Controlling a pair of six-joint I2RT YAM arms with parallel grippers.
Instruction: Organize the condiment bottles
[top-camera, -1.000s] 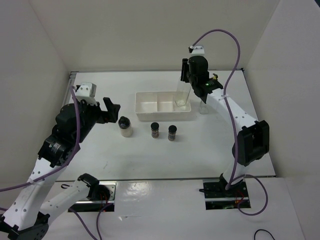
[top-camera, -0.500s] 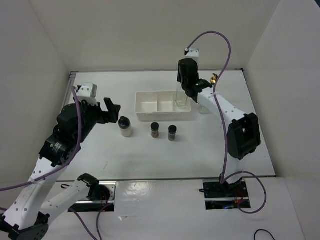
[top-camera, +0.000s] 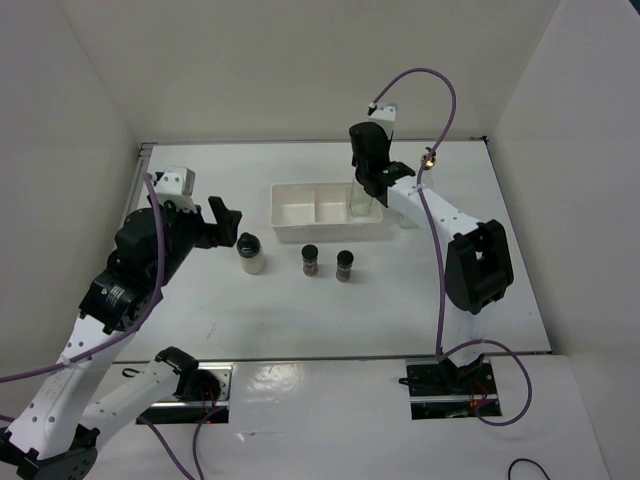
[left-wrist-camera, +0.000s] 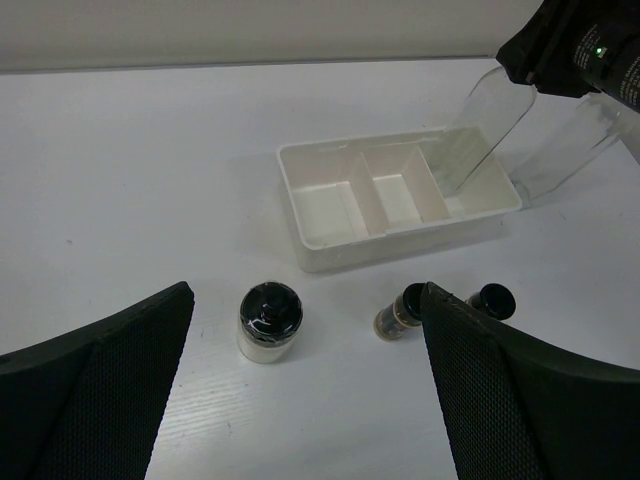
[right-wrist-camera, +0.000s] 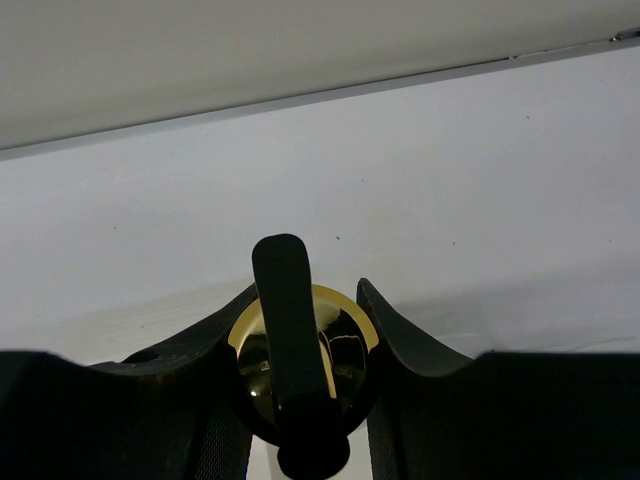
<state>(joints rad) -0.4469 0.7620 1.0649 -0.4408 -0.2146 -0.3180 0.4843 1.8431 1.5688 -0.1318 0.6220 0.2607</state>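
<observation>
Grips one tall glass bottle (top-camera: 362, 198) by its gold spout with the right tool (right-wrist-camera: 303, 308) — fingers pressed against the gold cap from both sides, a black lever lying across the top between them. Holds that bottle roughly upright at the far side of the bench (top-camera: 300, 310), with its lower end inside the rightmost compartment of the white tray (top-camera: 300, 233). Cannot tell whether the base rests on the tray floor or hangs just above it.

Has the second tall glass bottle (top-camera: 408, 215) standing on the bench just beside the tray's right end, partly hidden behind the right arm, its gold spout poking out past the arm.

Shows three jars upright on the bench in a loose row in front of the tray's near wall, none touching another: a squat whitish jar (top-camera: 251, 253) with a black cap at the left, then the left dark jar (top-camera: 310, 260) and the right dark jar (top-camera: 344, 265), both small and black-capped, near each other.

Holds the left tool (top-camera: 226, 218) in the air just left of the whitish jar — fingers spread wide apart, clear of every jar. Looks down from the left wrist past both fingers: whitish jar nearer the left finger, the two dark jars beside the right one, tray and both glass bottles beyond
</observation>
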